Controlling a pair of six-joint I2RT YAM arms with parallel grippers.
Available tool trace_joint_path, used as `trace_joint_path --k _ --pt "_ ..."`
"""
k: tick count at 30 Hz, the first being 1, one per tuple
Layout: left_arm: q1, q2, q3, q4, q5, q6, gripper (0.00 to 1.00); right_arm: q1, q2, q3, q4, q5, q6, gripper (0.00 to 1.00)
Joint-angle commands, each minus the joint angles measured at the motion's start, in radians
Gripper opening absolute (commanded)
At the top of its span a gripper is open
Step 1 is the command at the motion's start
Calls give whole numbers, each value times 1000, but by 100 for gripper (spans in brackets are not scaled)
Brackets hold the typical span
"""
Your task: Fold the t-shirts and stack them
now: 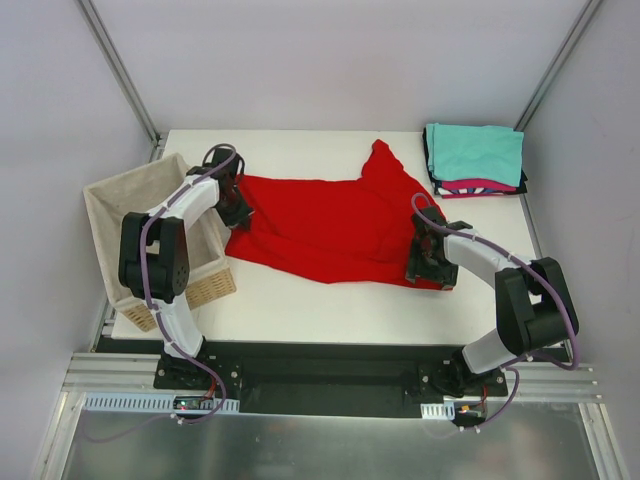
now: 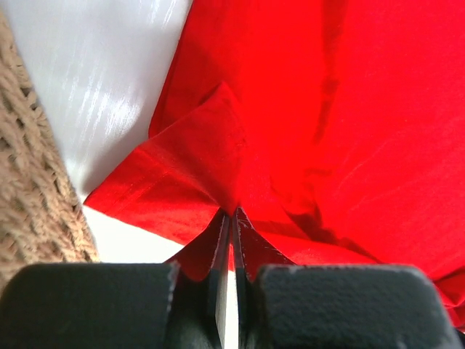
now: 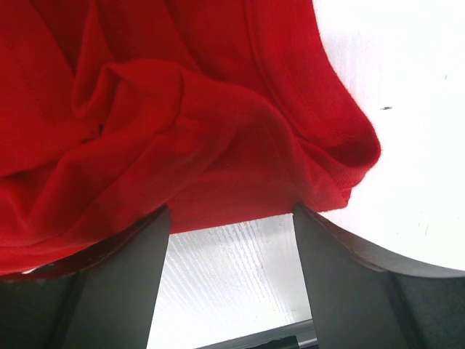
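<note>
1. The red t-shirt (image 1: pixel 330 225) is lying rumpled and unfolded across the middle of the counter (image 1: pixel 300 300).
2. The left tool (image 2: pixel 231 216) is clamping together on its left edge.
3. The right tool (image 3: pixel 231 212) is standing apart at the lower-right hem, gripping nothing.
4. The folded t-shirts (image 1: pixel 475 160) are sitting stacked at the upper right, so I judge only this one is awaiting folding.
</note>
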Motion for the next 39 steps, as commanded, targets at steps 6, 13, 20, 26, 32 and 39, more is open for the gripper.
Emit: trace_joint_path --k 6,13,20,26,32,39 --pt "32 24 66 -19 -16 33 0 6 11 -11 15 -4 10 73" --pt "49 31 107 -23 -22 36 0 6 16 -10 16 -5 9 73" --pt "78 56 169 -48 -23 47 0 6 14 -10 15 -7 9 73" --pt "83 105 198 -53 -25 47 0 6 17 -11 16 -7 7 73" --pt "85 139 230 -53 -36 54 0 6 17 -10 15 -7 9 73" --pt "85 156 241 -50 -3 63 24 6 19 -10 16 -7 9 73"
